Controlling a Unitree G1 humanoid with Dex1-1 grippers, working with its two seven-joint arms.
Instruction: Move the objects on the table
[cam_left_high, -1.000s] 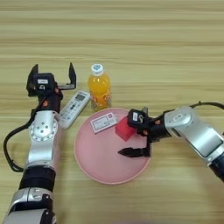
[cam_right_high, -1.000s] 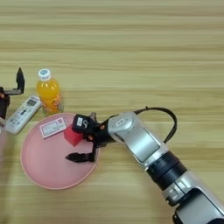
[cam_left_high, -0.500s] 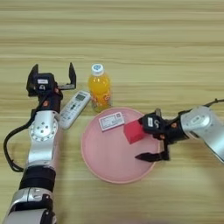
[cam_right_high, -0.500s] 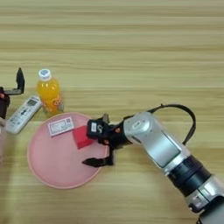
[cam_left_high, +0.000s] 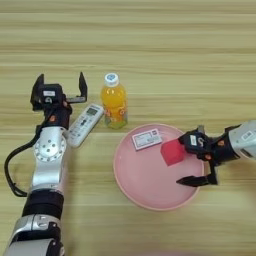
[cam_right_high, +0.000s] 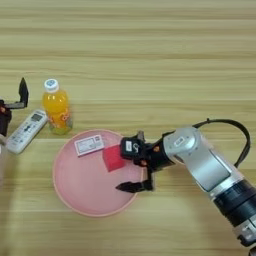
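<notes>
Two risks here: left to right, the left gripper (cam_left_high: 59, 84) idles with jaws apart above the remote (cam_left_high: 85, 124), beside the bottle (cam_left_high: 114, 101) on the bench (cam_left_high: 150, 40). On the pink plate (cam_left_high: 145, 185) sit card (cam_left_high: 146, 139) and red cube (cam_left_high: 173, 152). The right gripper (cam_left_high: 197, 160) has jaws spread at the rim; the cube touches the upper one, so any drag could slide the plate or tip the cube.

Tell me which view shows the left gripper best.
The left eye view: the whole left gripper shows there, both black fingers spread open beside the remote, with the arm below it. The right eye view catches only one finger at the picture's left edge.
</notes>
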